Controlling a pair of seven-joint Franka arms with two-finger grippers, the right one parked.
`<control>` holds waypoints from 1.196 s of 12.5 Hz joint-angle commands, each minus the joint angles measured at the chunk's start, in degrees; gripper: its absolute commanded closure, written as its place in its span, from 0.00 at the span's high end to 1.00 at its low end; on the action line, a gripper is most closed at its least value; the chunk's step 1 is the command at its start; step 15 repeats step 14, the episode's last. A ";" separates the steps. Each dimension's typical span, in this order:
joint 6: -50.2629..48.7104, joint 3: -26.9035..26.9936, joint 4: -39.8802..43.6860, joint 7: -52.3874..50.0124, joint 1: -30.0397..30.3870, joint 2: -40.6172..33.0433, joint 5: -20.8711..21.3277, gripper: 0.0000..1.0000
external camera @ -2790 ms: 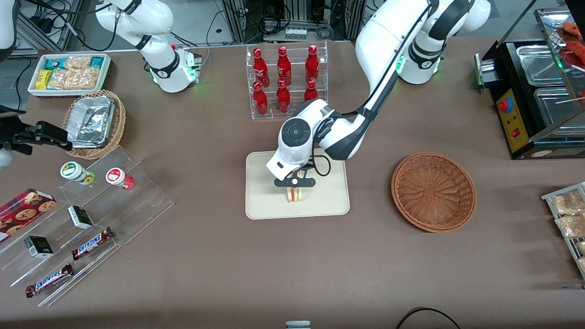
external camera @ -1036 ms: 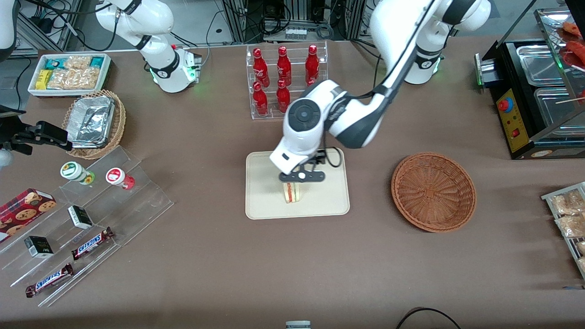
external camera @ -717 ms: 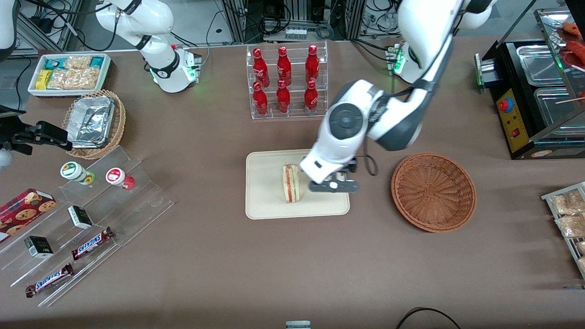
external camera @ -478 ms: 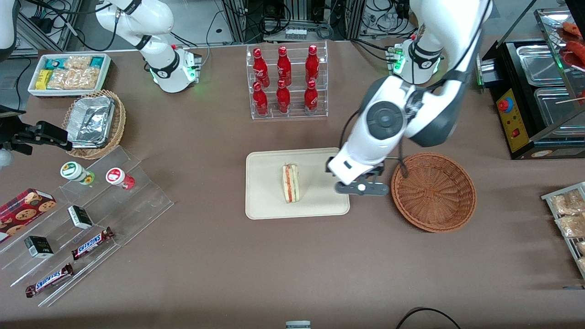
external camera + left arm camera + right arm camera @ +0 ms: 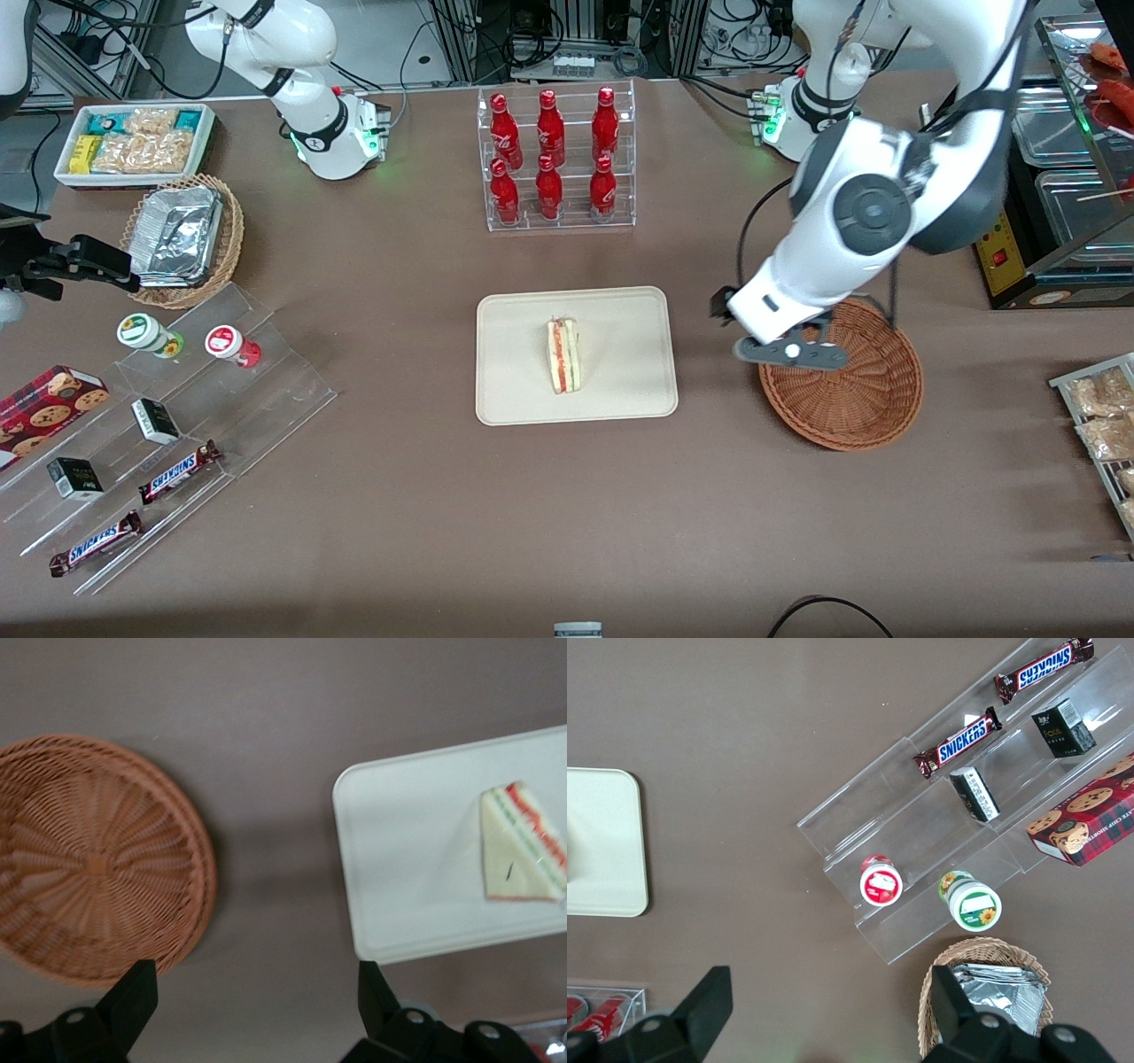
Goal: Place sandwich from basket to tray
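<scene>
The sandwich (image 5: 563, 355) stands on its edge in the middle of the cream tray (image 5: 620, 390), its red and green filling facing up; the wrist view shows the sandwich (image 5: 521, 844) on the tray (image 5: 399, 895) too. The reddish-brown woven basket (image 5: 850, 399) sits beside the tray toward the working arm's end and holds nothing. My gripper (image 5: 788, 352) hovers high over the basket's rim on the tray side, open with nothing between its fingers (image 5: 133, 997). In the wrist view the basket (image 5: 89, 859) and tray flank bare tabletop.
A clear rack of red bottles (image 5: 554, 159) stands farther from the front camera than the tray. A black food warmer (image 5: 1036, 186) and a rack of packets (image 5: 1103, 416) sit at the working arm's end. Snack shelves (image 5: 168, 416) and a foil-tray basket (image 5: 182, 235) lie toward the parked arm's end.
My gripper let go of the sandwich on the tray, rose, and swung away toward the basket; it now hangs over the basket's rim. The sandwich stays on the tray.
</scene>
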 commanded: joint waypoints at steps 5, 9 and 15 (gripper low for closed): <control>-11.05 -1.60 -3.16 9.14 9.19 -9.90 -0.90 1.00; -17.99 -2.39 -2.03 9.42 13.14 -15.17 0.07 1.00; -22.14 -2.04 2.11 9.42 14.47 -15.18 2.53 1.00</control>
